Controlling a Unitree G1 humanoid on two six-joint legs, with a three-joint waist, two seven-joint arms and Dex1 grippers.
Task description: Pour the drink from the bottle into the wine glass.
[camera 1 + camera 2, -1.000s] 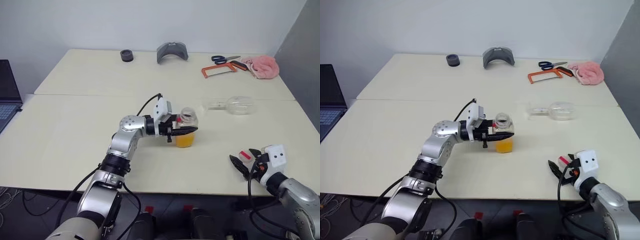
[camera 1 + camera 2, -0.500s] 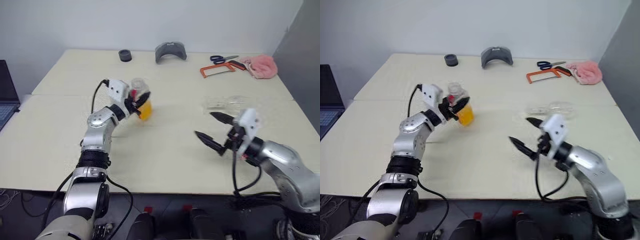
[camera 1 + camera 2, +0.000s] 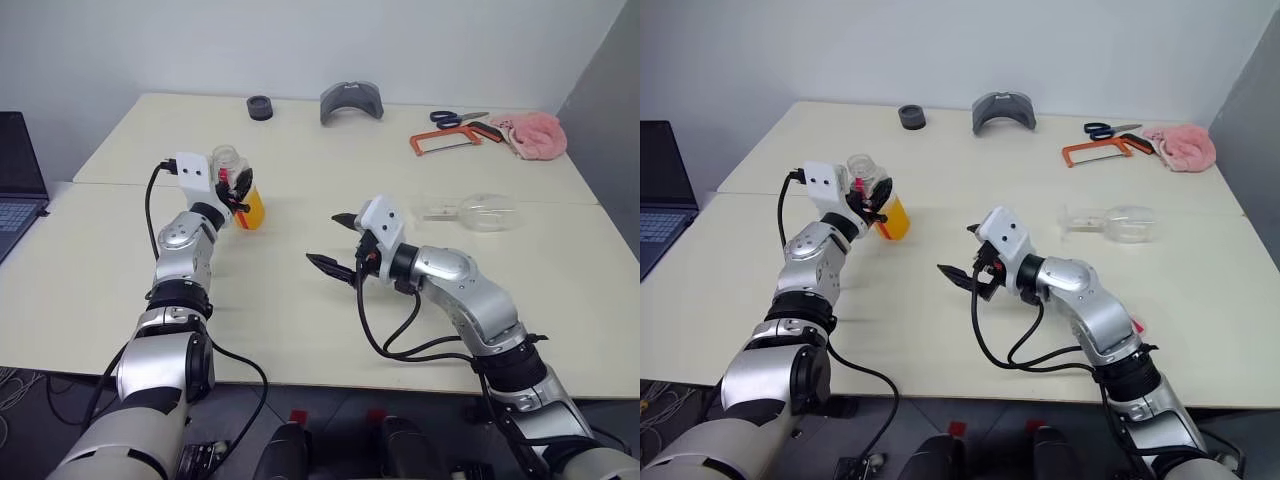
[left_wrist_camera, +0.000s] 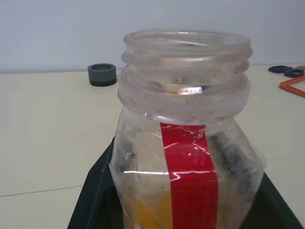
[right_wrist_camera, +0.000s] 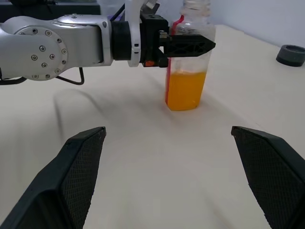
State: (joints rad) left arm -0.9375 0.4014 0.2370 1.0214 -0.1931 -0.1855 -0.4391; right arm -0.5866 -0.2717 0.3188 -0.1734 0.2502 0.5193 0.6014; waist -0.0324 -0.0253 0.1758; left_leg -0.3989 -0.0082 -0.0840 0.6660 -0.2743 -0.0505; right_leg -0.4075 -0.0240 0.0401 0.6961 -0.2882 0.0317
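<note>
The bottle (image 3: 243, 191) is a small clear one with an open mouth and a red label strip (image 4: 193, 167), and it stands about upright over the left part of the table. The orange drink (image 5: 186, 89) fills its lower half. My left gripper (image 3: 236, 193) is shut on the bottle's middle, its black fingers (image 5: 187, 45) on either side. Whether the bottle's base touches the table I cannot tell. The wine glass (image 3: 472, 210) lies on its side at the right. Between them my right gripper (image 3: 327, 239) hangs open above the table, pointing at the bottle, with nothing between its fingers (image 5: 82, 170).
Along the far edge lie a black ring (image 3: 260, 107), a grey curved piece (image 3: 351, 102), scissors (image 3: 452, 117), an orange-framed saw (image 3: 444, 140) and a pink cloth (image 3: 534, 134). A laptop (image 3: 16, 190) sits off the left edge. A seam (image 3: 330, 190) crosses the table.
My left gripper has carried the bottle from mid-table to the left and farther away. My right gripper rose from the near right edge and swung left to the middle, staying open.
</note>
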